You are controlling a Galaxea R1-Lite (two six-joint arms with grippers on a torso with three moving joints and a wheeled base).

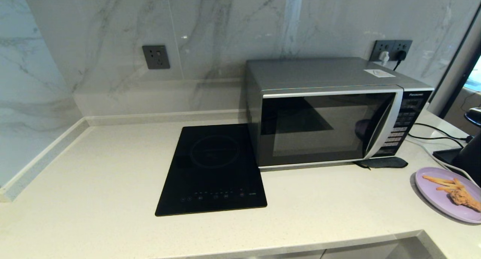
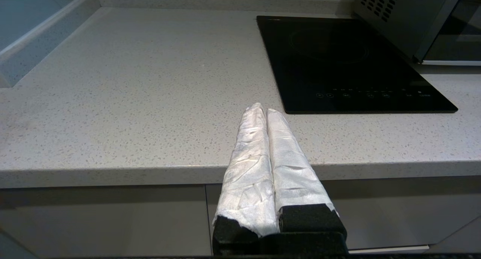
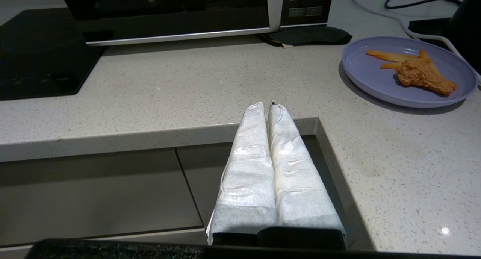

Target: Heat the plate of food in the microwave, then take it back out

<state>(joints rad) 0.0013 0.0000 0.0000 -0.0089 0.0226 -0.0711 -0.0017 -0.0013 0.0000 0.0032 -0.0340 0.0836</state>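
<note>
The silver-grey microwave [image 1: 330, 112] stands at the back of the counter with its dark glass door closed; its curved handle [image 1: 383, 123] and button panel [image 1: 406, 120] are on its right side. The lilac plate of food [image 1: 447, 193] sits on the counter to the right of it, holding fries and a brown fried piece [image 3: 424, 75]. Neither arm shows in the head view. My left gripper [image 2: 266, 109] hovers shut at the counter's front edge, left of the cooktop. My right gripper [image 3: 267, 105] is shut and empty, at the front edge, short of the plate [image 3: 407, 73].
A flat black glass cooktop [image 1: 214, 170] lies left of the microwave. A dark pad [image 1: 383, 162] lies under the microwave's right front corner. Cables [image 1: 436, 133] and a black device [image 1: 466, 153] sit at the far right. The counter has an inner corner [image 3: 317, 120] near my right gripper.
</note>
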